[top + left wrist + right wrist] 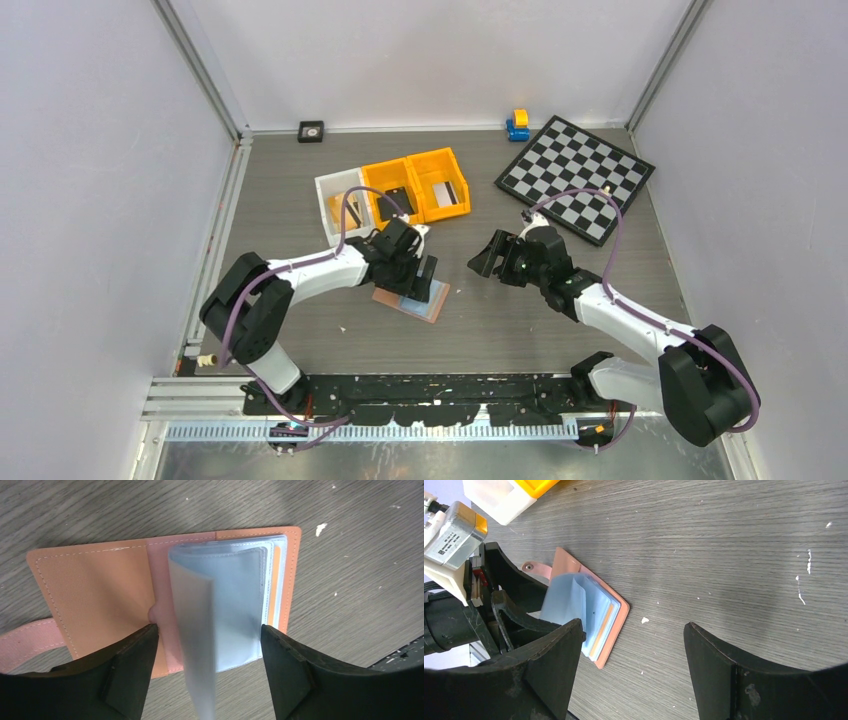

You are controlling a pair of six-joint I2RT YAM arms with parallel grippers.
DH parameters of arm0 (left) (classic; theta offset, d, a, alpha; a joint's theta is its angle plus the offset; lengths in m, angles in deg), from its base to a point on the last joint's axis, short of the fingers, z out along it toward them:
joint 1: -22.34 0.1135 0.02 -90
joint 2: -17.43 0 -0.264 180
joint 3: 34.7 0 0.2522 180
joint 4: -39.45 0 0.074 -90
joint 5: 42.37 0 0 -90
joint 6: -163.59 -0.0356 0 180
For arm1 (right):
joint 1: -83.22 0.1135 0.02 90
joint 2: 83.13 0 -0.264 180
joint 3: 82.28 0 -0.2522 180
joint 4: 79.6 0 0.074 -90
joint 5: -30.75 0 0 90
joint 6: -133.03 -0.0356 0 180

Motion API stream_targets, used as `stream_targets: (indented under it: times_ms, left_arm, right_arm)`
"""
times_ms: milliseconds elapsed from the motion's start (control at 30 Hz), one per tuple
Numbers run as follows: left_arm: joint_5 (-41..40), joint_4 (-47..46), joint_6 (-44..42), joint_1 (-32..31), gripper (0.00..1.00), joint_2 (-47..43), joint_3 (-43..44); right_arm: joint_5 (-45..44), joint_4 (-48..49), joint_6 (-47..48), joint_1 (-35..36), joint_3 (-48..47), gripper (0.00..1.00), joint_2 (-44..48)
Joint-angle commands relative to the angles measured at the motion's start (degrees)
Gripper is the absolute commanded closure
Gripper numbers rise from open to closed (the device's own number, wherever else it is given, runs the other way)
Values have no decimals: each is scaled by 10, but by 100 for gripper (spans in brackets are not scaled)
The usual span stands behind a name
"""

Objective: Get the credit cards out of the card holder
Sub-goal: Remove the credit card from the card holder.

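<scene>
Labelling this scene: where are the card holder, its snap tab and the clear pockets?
card holder (pixel 95 595): left wrist view, bare inner flap.
snap tab (pixel 540 571): right wrist view, pink strap's middle.
clear pockets (pixel 240 605): left wrist view, flat top sleeve.

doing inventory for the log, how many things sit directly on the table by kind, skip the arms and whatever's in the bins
orange bins: 2
white bin: 1
chessboard: 1
card holder: 1
yellow and blue toy: 1
small black square item: 1
total: 7

Lab test cell, white walls, checkerboard
</scene>
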Motion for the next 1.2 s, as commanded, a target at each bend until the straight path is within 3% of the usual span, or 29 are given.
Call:
stream_targets:
  times_ms: [0,533,833,1000,1167]
  left_arm:
    - [49,-6,7,-4,20,36,-18]
    - [-79,-7,12,-31,18,-52,-38]
    - [-56,18,36,-32,11,-67,12]
    - [-60,-19,18,-32,1,-56,-30]
    - [-53,-16,12,-38,2,-58,-35]
  right_arm:
    - [7,26,2,2,-7,22,2]
    - [-4,46,-14,2,3,22,6]
    - [-23,9,-63,2,-87,23,-27]
    - [-41,98,-62,2,-8,23,0]
    - [-36,79,-52,3,-26,24,-24]
